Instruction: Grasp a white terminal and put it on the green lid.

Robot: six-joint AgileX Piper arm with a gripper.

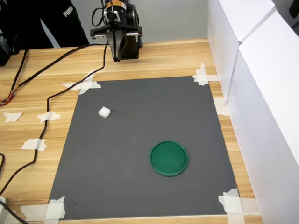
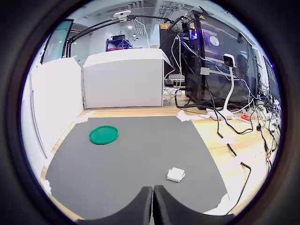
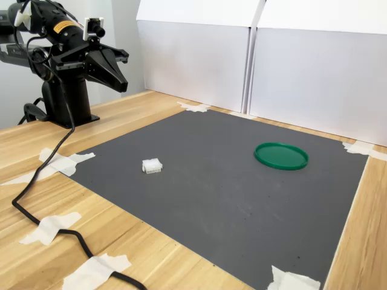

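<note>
While gripper sits closed and empty: terminal likely light, rigid (slippery plastic?); pinch opposite flat sides.

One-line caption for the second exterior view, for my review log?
Shut gripper held above the table edge; white terminal and green lid lie apart on the grey mat.

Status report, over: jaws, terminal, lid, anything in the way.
Gripper shut, empty, raised near the arm's base. White terminal on the grey mat, untouched. Green lid empty, apart from it. Nothing between them.
</note>
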